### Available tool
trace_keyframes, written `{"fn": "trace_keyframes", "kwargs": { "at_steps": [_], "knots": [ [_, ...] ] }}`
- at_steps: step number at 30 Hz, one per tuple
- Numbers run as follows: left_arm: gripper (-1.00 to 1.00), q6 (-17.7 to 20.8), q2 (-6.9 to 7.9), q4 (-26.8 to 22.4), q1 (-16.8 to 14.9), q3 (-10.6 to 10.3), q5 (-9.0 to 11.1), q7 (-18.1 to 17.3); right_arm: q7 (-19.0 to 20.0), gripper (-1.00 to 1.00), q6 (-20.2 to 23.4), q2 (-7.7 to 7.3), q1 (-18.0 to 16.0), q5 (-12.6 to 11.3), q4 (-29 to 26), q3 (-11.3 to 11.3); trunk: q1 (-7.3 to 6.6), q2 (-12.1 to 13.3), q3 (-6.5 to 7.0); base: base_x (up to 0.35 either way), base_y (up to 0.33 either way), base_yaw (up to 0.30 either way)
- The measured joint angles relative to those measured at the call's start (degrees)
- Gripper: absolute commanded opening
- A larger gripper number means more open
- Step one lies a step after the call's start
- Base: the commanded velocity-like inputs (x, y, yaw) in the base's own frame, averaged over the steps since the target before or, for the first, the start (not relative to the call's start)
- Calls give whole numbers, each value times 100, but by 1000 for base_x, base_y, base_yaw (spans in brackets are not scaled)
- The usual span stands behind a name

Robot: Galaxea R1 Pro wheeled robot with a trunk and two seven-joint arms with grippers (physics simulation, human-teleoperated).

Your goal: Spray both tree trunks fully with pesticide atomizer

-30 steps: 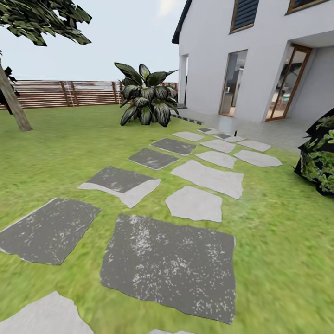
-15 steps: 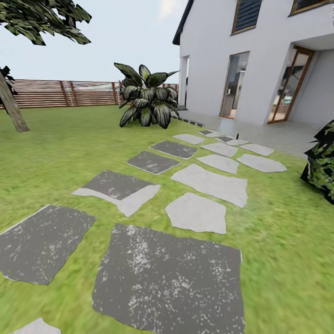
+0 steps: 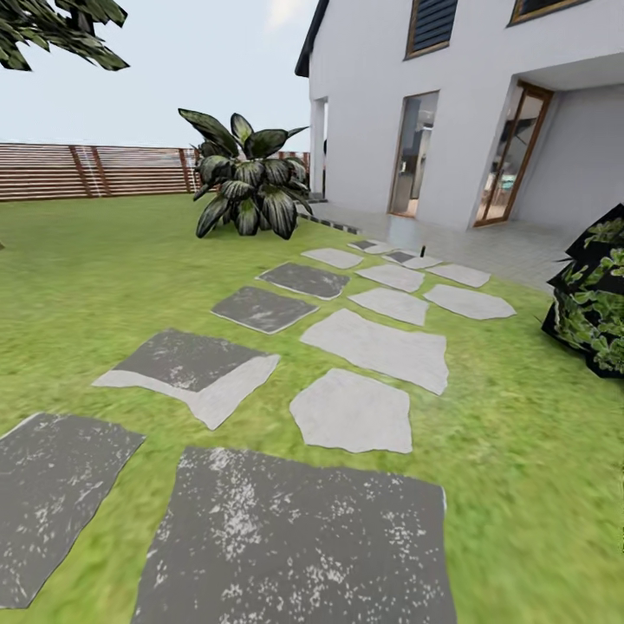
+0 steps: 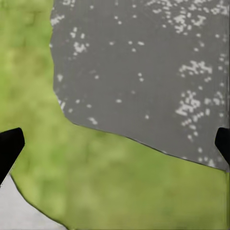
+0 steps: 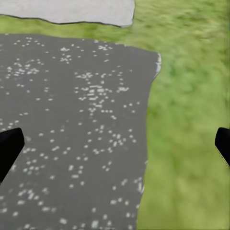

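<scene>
Stepping slabs (image 3: 368,347) crossing lawn (image 3: 104,277) toward far house (image 3: 468,104); left gripper (image 4: 115,143) and right gripper (image 5: 115,143) fingers spread, empty.

- No writing, labels, brand marks, numbers or signs can be read anywhere.
- The house wall (image 3: 373,104) is plain white, with nothing lettered on it.
- The stepping slabs (image 3: 373,347) carry only pale speckles, not characters.
- The wooden fence (image 3: 87,171) shows bare slats.
</scene>
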Motion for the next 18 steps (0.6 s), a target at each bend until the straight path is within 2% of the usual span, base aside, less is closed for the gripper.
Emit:
{"fn": "trace_keyframes", "kwargs": {
  "at_steps": [18],
  "knots": [
    [100,0,-3,-1,1,1,-7,0,0,100,0,-2,0,-7,1,-5,0,0,0,339,0,-18]
  ]
}}
